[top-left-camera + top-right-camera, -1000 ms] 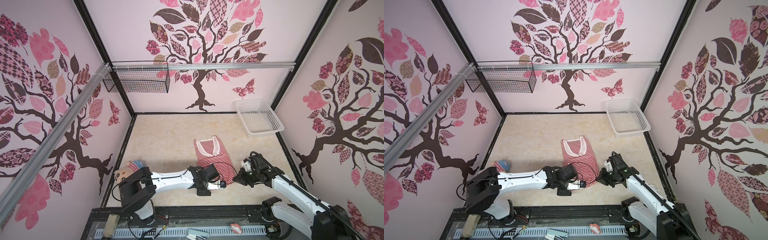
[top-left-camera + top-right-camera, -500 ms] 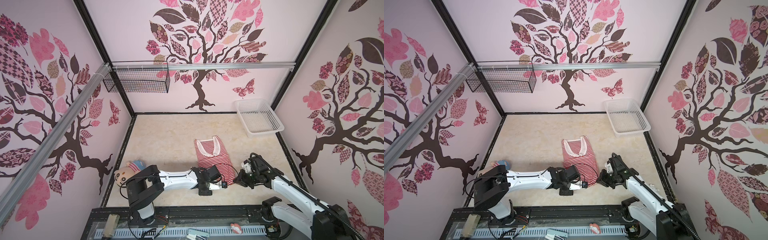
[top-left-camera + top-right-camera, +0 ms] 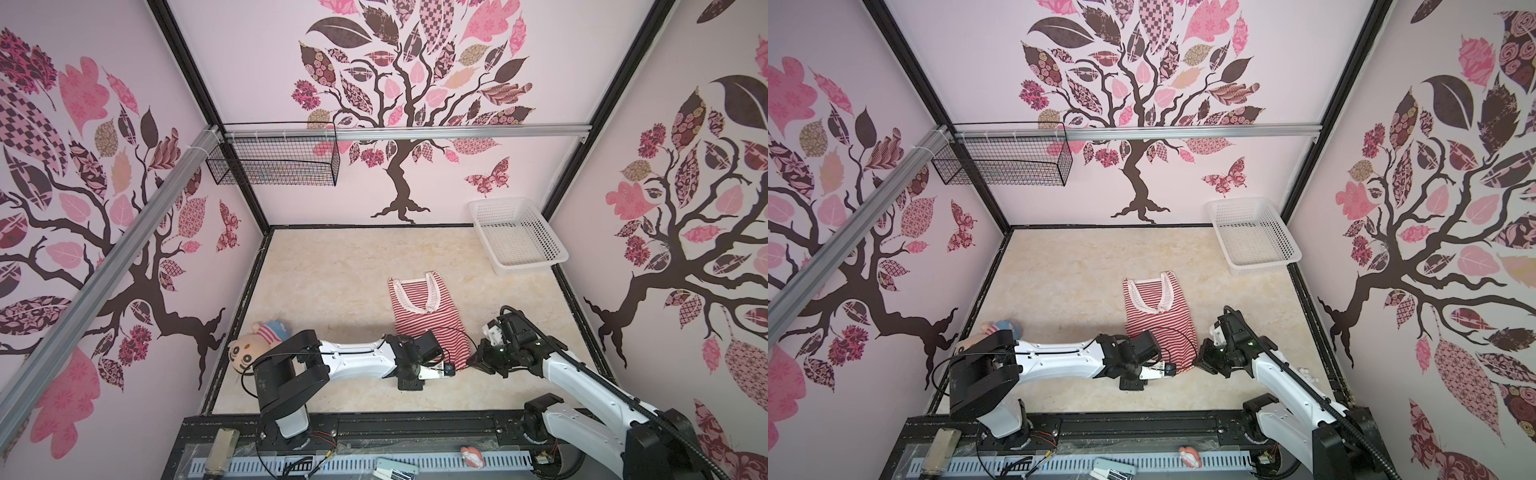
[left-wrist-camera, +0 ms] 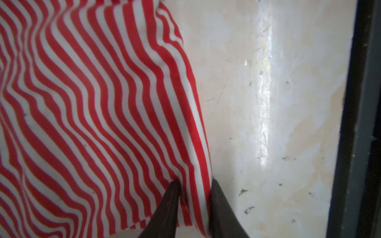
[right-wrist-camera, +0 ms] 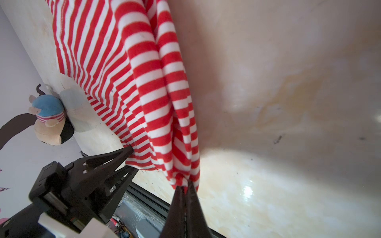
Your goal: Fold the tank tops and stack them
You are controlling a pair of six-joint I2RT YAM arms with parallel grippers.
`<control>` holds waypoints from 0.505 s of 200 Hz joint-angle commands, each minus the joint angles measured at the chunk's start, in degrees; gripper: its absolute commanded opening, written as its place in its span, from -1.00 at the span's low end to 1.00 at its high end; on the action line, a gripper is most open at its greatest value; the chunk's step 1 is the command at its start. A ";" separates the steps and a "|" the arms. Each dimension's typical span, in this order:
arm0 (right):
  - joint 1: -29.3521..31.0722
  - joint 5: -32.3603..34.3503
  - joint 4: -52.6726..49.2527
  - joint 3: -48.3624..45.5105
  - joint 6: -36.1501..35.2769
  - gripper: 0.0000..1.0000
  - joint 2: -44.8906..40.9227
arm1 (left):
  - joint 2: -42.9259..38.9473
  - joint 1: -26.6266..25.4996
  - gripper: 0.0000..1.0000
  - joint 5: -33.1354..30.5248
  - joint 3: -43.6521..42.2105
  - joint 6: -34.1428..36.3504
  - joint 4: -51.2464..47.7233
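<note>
We count one tank top (image 3: 424, 316) on the table (image 3: 324, 282), lying nearer our arms than the white basket (image 3: 517, 237), itself one of a kind. Our right gripper (image 5: 186, 183) is clenched on a bunched hem corner, and our left gripper (image 4: 193, 183) is open around the hem edge beside it. The knit looks light, limp and stretchy, so we judge hem corners the best hold.
</note>
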 commanded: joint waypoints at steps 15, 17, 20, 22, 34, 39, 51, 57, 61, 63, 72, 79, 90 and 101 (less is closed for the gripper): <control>-0.11 -0.17 -1.68 2.04 -0.14 -0.97 -0.55 | 2.13 0.34 -1.00 -2.18 1.13 0.45 -1.37; -0.11 -0.20 -1.67 2.08 -0.13 -0.97 -0.55 | 2.11 0.31 -1.00 -2.11 1.20 0.48 -1.43; -0.11 -0.20 -1.66 2.20 -0.18 -0.98 -0.60 | 2.04 0.30 -1.00 -2.14 1.30 0.43 -1.45; -0.11 -0.21 -1.66 2.21 -0.19 -0.98 -0.63 | 1.98 0.30 -1.00 -2.10 1.33 0.47 -1.46; -0.11 -0.43 -1.86 2.64 -0.19 -1.00 -0.88 | 1.76 0.34 -1.00 -1.98 1.94 0.53 -2.16; -0.11 -0.48 -2.01 2.84 -0.23 -1.00 -1.03 | 1.53 0.30 -1.00 -1.84 2.21 0.59 -2.55; -0.13 -0.65 -2.35 3.40 -0.27 -1.00 -1.40 | 0.87 0.30 -1.00 -1.54 2.76 0.65 -3.30; -0.11 -0.72 -2.59 3.78 -0.23 -1.00 -1.58 | 0.41 0.30 -1.00 -1.36 3.11 0.68 -3.83; -0.11 -0.87 -2.82 4.12 -0.25 -1.00 -1.72 | 0.10 0.30 -1.00 -1.21 3.30 0.71 -4.33; -0.14 -0.91 -2.85 4.29 -0.27 -1.00 -1.76 | -0.13 0.30 -1.00 -1.08 3.43 0.76 -4.57; -0.12 -0.79 -3.71 5.38 -0.36 -1.00 -2.25 | -1.32 0.30 -1.00 -0.14 3.90 1.02 -5.73; -0.13 -0.65 -4.36 6.31 -0.34 -1.00 -2.68 | -2.48 0.34 -1.00 0.20 4.07 1.07 -6.33; -0.16 -0.66 -5.24 7.66 -0.20 -1.00 -3.32 | -4.22 0.30 -1.00 1.08 4.60 0.91 -7.56; -0.11 0.56 -7.16 9.41 0.78 -1.00 -4.08 | -5.75 0.30 -1.00 1.39 5.28 0.80 -8.63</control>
